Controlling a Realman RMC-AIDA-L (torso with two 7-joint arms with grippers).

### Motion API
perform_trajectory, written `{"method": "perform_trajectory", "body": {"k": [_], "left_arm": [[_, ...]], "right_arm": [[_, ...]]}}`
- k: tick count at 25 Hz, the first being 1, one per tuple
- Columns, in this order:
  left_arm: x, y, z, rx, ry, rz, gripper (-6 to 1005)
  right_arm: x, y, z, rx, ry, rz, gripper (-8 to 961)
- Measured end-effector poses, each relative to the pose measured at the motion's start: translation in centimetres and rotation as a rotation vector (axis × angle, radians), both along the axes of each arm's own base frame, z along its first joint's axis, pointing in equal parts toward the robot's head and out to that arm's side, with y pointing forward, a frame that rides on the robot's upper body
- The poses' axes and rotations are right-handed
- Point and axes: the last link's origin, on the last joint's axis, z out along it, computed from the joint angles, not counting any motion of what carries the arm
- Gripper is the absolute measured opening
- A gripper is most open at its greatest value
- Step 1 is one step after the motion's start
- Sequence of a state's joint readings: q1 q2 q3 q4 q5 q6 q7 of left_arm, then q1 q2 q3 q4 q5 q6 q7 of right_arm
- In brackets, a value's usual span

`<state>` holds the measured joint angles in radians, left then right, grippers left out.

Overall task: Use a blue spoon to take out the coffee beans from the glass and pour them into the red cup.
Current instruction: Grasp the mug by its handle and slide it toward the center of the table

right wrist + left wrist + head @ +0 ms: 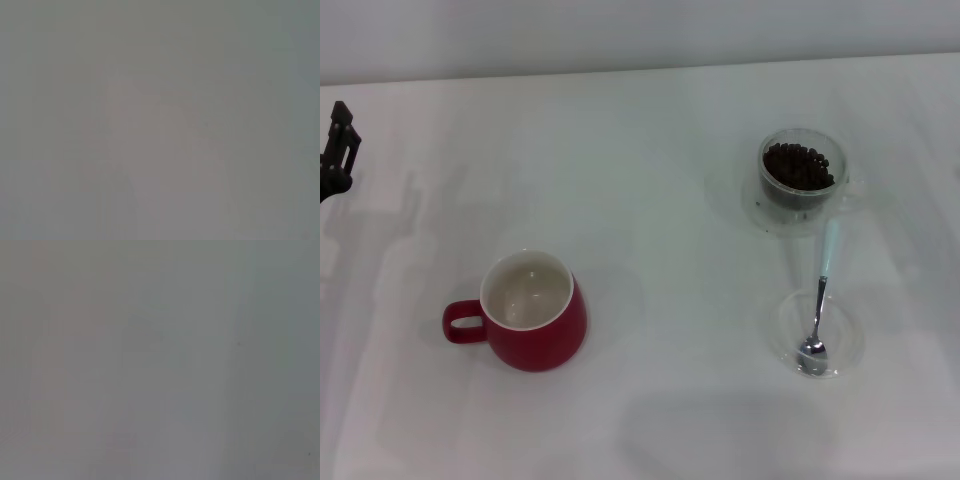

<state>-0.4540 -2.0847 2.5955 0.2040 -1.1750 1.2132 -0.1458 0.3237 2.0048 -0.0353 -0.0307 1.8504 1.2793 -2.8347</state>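
- The white table (650, 150) fills the head view; both wrist views show only a blank grey surface.
- The red cup (535, 325) stands at about 8 o'clock from the centre of the view, upright, handle toward 9 o'clock, its white inside empty.
- The glass (802, 178) stands at about 2 o'clock, holding the coffee beans (798, 165) in a dark heap.
- A shallow clear dish (820, 335) lies at 6 o'clock from the glass, near it.
- The blue spoon (820, 305) rests with its metal bowl in that dish and its pale handle pointing toward 12 o'clock, reaching close to the glass.
- The left gripper (338, 150) shows only as a dark tip at the 9 o'clock edge, well apart from everything; whether its pincer is wide or narrow I cannot tell.
- The right gripper is out of sight.
- Judgement: nothing is begun. The next move calls for a pincer to reach the spoon, which lies far toward 4 o'clock from the left gripper, and take it by the handle.
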Motion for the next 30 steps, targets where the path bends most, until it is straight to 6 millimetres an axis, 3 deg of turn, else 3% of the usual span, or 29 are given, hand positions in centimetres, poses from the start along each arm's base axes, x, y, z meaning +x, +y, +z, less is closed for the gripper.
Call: {"method": "perform_trajectory", "body": {"k": [21,30], "left_arm": [[0.1,-0.1,-0.2,-0.007,0.004,-0.008,649],[-0.8,-3.0,-0.3,0.005,0.05,-0.037,650]], "right_arm": [[0.0,0.1,0.1,0.004,0.002,-0.002,876],[0.1,0.0,0.3,0.009,-0.006,-0.004,876]]}}
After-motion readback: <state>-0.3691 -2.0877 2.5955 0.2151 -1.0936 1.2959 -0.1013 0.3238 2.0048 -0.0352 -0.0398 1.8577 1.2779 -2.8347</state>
